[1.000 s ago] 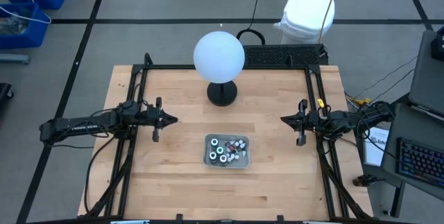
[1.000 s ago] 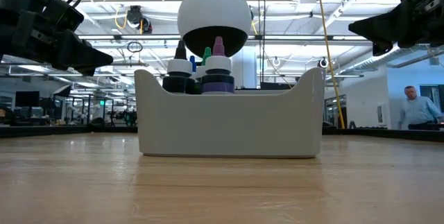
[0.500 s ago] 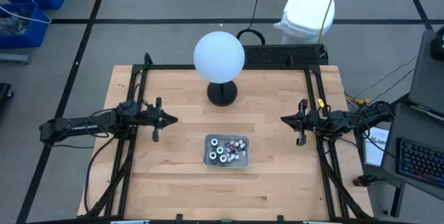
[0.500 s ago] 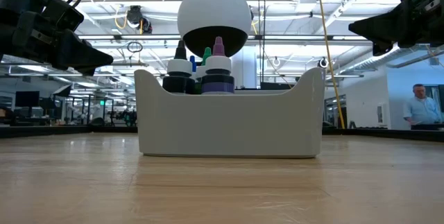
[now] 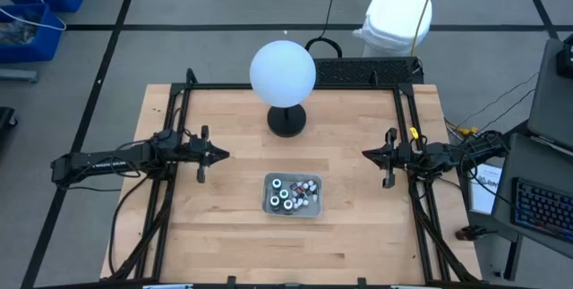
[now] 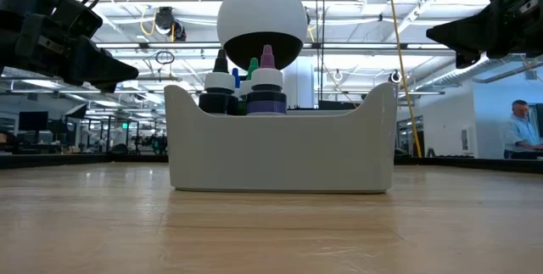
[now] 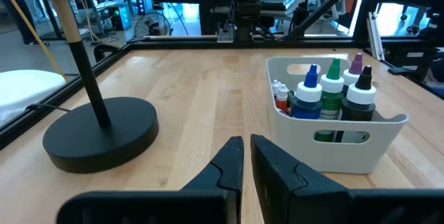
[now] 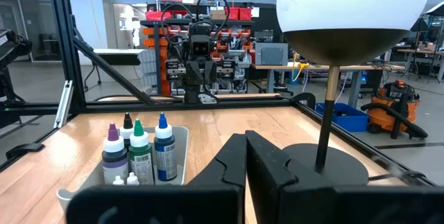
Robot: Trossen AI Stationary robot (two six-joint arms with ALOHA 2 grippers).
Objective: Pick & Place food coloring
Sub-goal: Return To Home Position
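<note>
The food coloring [image 5: 291, 193] is a cluster of small bottles standing upright in a shallow grey tray [image 5: 266, 207] at the table's middle, toward the near edge. The left wrist view shows blue, green, purple and black tips [image 7: 333, 96] above the tray's wall [image 7: 347, 148]. They also show in the right wrist view [image 8: 139, 151]. My left gripper [image 5: 226, 154] hovers shut at the table's left, pointing toward the middle, its fingers [image 7: 247, 141] holding nothing. My right gripper [image 5: 364, 154] hovers shut at the table's right, also holding nothing [image 8: 245, 137].
A white globe lamp [image 5: 283, 72] on a round black base [image 5: 286, 121] stands behind the tray, at the far middle. Black frame rails [image 5: 170, 128] run along the table's sides. Bare wood lies between each gripper and the tray. A person [image 6: 519, 125] is in the room beyond.
Both arms and the bottles have kept still. Only the person in the room behind the table has walked toward the right.
</note>
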